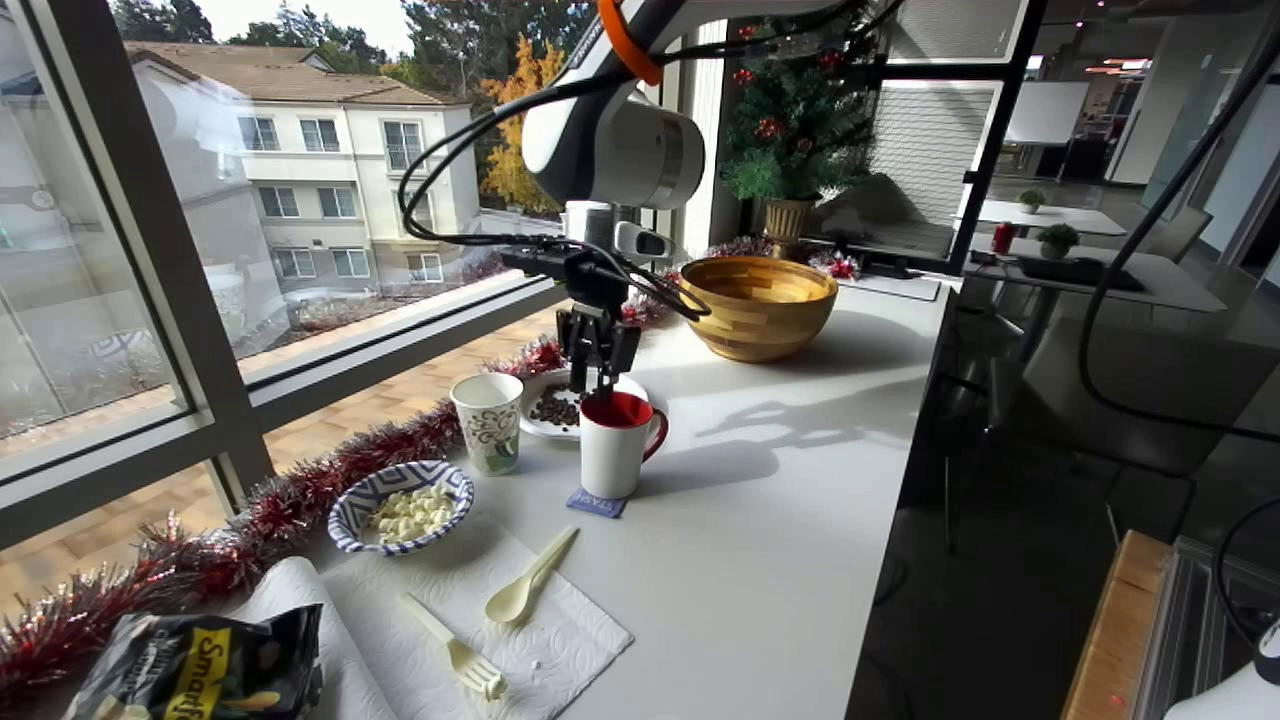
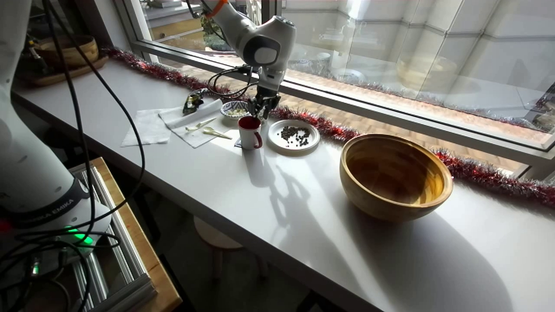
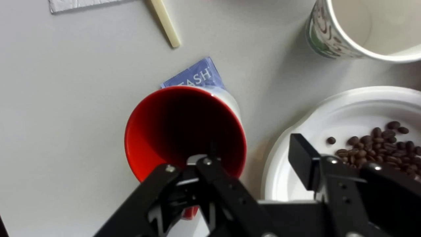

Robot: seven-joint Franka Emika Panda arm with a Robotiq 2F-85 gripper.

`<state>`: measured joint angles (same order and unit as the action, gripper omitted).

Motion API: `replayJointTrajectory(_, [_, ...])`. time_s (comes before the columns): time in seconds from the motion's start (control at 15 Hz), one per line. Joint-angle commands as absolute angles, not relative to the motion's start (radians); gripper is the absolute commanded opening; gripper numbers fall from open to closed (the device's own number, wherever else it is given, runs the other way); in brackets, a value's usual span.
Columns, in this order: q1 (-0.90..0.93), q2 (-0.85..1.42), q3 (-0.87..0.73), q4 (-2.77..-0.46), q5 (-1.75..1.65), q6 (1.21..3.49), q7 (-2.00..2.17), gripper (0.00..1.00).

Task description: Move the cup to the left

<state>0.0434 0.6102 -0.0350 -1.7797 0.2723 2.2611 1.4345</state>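
The cup, a white mug with a red inside, stands upright on the counter in both exterior views (image 1: 610, 462) (image 2: 248, 138). Its red handle points to the right. In the wrist view, I look into its red mouth (image 3: 148, 131). My gripper points down at the mug's rim in both exterior views (image 1: 592, 384) (image 2: 261, 113). In the wrist view, the gripper (image 3: 258, 158) is open. One finger is over or inside the mug's mouth; its tip is lost in the dark interior. The other finger is outside, above the white plate. The rim wall lies between them.
A plate of coffee beans (image 1: 540, 425) and a pale paper cup (image 1: 490, 430) stand close to the mug. A blue tea packet (image 3: 200, 74) touches its base. A patterned bowl (image 1: 350, 530), spoon (image 1: 510, 600) and fork (image 1: 470, 668) lie nearby. A wooden bowl (image 2: 390, 208) stands farther off.
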Motion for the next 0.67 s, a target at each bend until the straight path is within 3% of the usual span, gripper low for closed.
replayJointTrajectory(0.0, [0.050, 0.516, -0.025, -1.877, 0.274, 2.351, 1.350, 0.88])
replayJointTrajectory(0.13, [0.055, 0.445, -0.017, -1.946, 0.265, 2.380, 1.279, 0.99])
replayJointTrajectory(0.6, [0.096, 0.191, -0.018, -2.229, 0.152, 2.410, 1.035, 1.00])
